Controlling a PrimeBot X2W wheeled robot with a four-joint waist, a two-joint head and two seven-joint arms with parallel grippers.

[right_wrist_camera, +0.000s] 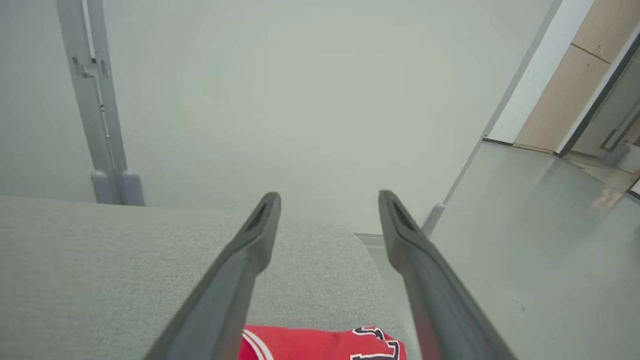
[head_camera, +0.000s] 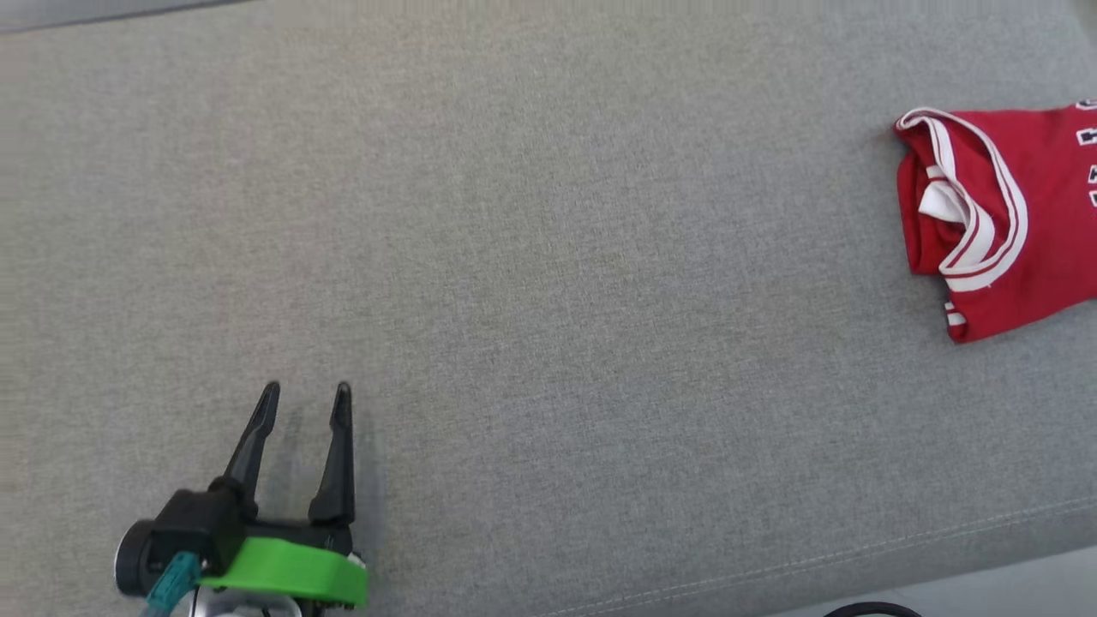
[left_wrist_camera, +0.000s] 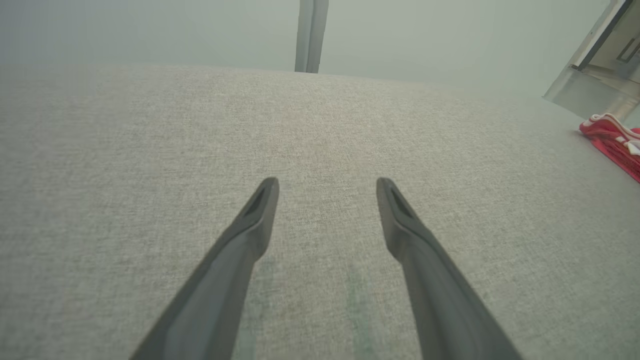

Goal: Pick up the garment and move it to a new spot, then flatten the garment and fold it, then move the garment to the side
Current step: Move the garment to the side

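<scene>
The garment is a red jersey with white trim, folded into a compact bundle at the far right of the grey cushion; its right part runs off the head view. My left gripper hovers low over the cushion at the lower left, open and holding nothing, far from the jersey. In the left wrist view the left gripper points across bare fabric, with the jersey at the right edge. The right gripper is open above the jersey, which peeks out at the bottom between its fingers.
The grey cushion spans most of the head view, its front seam running along the lower right. A dark cable lies beyond that edge. A grey post, a pale wall and a glossy floor lie beyond the cushion's far end.
</scene>
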